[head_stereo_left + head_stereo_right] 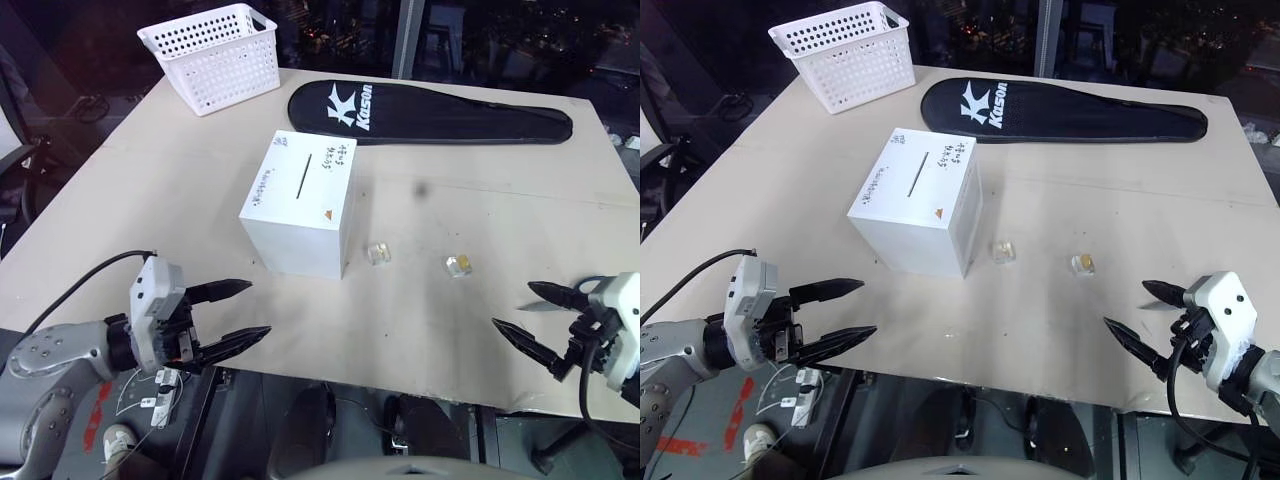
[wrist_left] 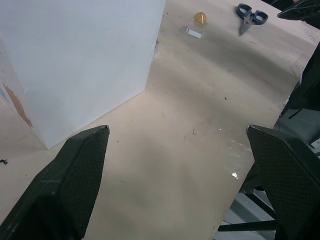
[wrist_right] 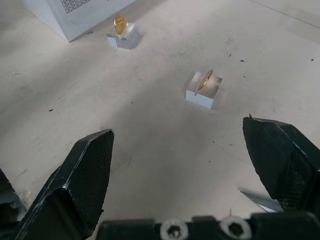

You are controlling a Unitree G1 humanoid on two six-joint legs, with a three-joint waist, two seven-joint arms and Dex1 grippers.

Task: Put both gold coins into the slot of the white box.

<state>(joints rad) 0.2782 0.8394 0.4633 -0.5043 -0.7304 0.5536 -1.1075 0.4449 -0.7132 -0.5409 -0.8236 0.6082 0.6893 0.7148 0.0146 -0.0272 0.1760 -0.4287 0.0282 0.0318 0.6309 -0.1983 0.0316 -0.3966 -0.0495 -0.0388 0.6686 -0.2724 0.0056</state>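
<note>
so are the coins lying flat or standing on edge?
On edge. Both gold coins stand upright in small clear blocks on the table.

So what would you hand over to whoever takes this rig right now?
Left gripper open and empty at the table's near edge; right gripper the same.
Both gold coins, and, stand on edge in small clear cases on the table, to the right of the white box.
The slot is on the box's top face.
Nothing done; both coins remain.
</note>
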